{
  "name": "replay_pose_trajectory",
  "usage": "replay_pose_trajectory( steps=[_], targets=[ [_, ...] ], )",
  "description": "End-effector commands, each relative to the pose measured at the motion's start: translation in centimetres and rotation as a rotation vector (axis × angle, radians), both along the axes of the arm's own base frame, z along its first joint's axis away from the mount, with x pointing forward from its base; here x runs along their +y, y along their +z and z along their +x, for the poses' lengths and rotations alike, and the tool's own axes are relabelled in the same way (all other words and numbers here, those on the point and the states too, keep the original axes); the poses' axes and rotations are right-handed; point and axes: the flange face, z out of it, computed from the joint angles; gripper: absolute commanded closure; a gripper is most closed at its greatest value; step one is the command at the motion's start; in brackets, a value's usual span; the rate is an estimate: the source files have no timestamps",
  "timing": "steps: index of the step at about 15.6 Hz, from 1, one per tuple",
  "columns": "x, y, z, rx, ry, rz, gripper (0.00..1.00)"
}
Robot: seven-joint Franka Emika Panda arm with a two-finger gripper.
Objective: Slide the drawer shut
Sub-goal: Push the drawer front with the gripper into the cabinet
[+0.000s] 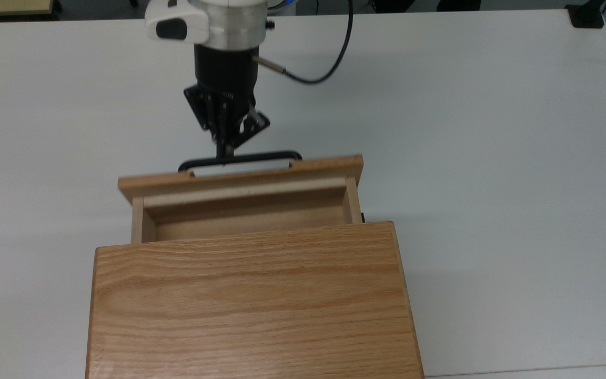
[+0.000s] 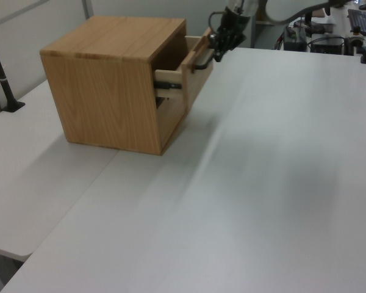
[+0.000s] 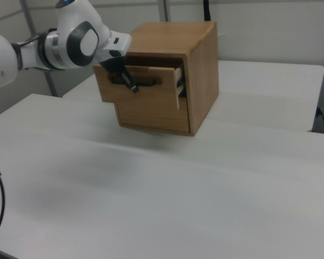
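Observation:
The light oak drawer [image 1: 240, 179] sticks a short way out of the oak cabinet [image 1: 250, 300], with a strip of its inside showing. Its black bar handle [image 1: 261, 156] faces the top view's upper edge. My gripper [image 1: 224, 151] is shut, and its joined fingertips press against the handle's left part. In the left view the gripper [image 2: 218, 54] sits at the front panel of the drawer [image 2: 195, 67], and a short piece of slide rail [image 2: 171, 86] shows. In the right view the gripper [image 3: 132, 86] lies across the handle on the drawer [image 3: 140, 100].
The cabinet stands on a white table [image 1: 492, 158] with broad bare surface on both sides. A black cable [image 1: 329, 63] trails from the arm. A black clamp [image 1: 587, 16] sits at the top view's far right corner, and a black post [image 2: 0, 67] stands at the left view's left.

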Motion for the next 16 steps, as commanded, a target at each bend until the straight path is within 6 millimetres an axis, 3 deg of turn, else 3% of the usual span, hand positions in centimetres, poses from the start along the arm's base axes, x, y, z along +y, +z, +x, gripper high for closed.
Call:
replay_pose_trajectory(
  steps=[1, 7, 13, 16],
  targets=[
    [0.1, 0.0, 3.8, -0.126, -0.135, 0.036, 1.0],
    [0.8, -1.6, 5.8, -0.276, -0.281, 0.109, 1.0],
    [1.1, -1.9, 6.2, -0.336, -0.366, 0.179, 1.0],
    [-0.9, 0.7, 4.9, -0.348, -0.368, 0.162, 0.93]
  ],
)
